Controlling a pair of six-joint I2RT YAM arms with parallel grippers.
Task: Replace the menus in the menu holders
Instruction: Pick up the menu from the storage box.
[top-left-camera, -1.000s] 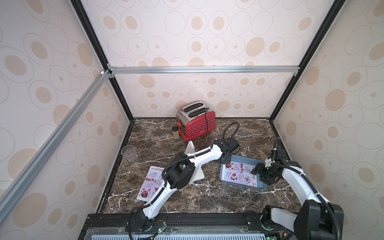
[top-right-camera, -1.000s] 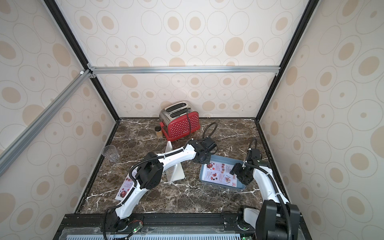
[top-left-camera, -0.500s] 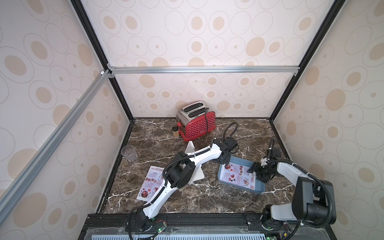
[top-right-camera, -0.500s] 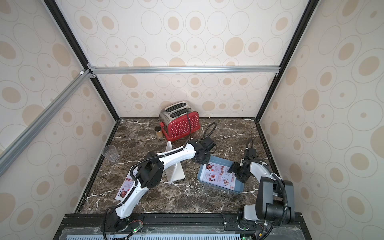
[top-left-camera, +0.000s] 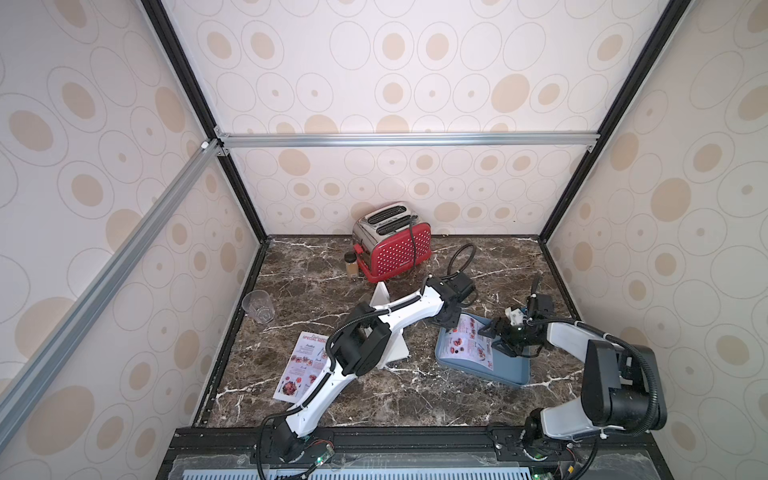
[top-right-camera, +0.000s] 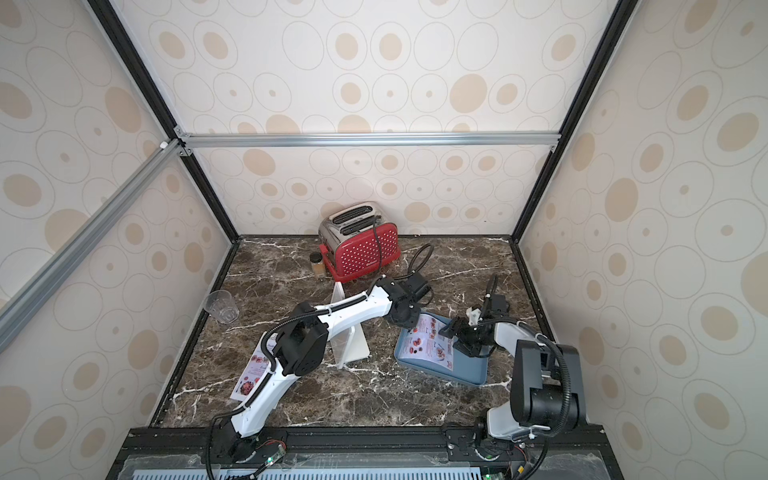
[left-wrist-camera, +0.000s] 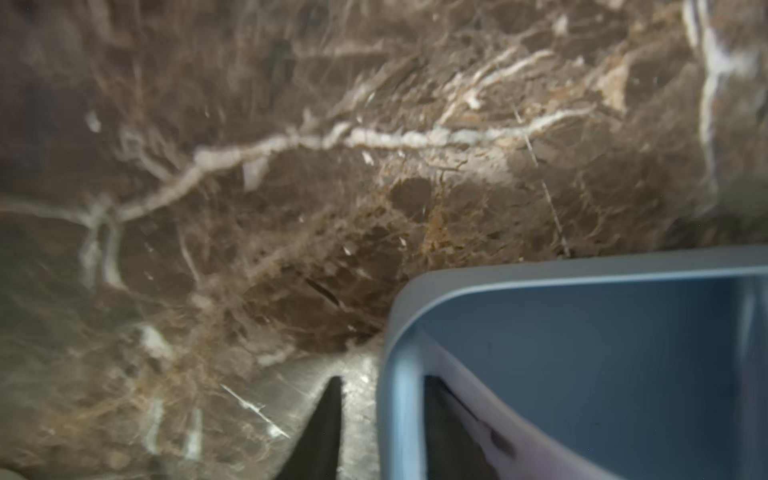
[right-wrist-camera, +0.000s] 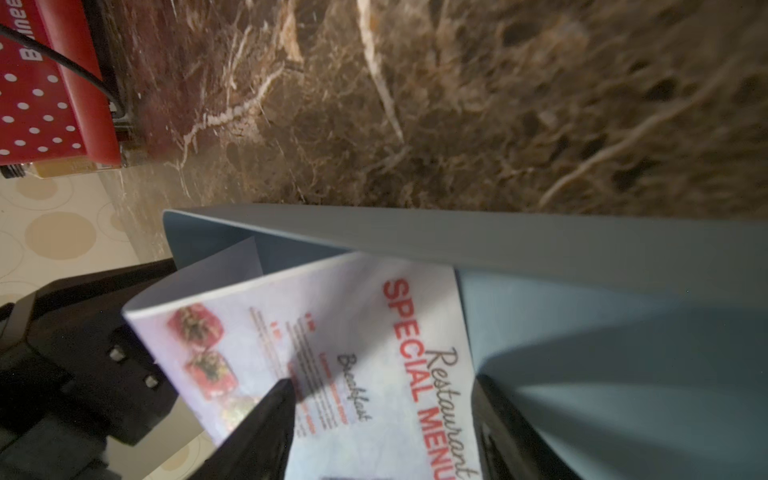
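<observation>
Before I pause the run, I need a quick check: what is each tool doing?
Left tool: open, astride the tray rim, gripping nothing.
Right tool: open over the menu in the tray, holding nothing.

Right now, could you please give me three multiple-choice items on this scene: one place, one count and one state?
1. The right hand over the blue-grey plastic tray is: A. open above the white printed menu sheet in it; B. shut on the tray's rim; C. shut on nothing.
2. How many such menu sheets show? A. one; B. two; C. four.
3. The small amber jar stands: A. in the tray; B. beside the red white-dotted toaster; C. on a menu sheet.
Key: A, its jaws stand apart over the sheet; B, a second menu sheet lies on the brown marble table; B, jar and toaster are neighbours in both top views.
</observation>
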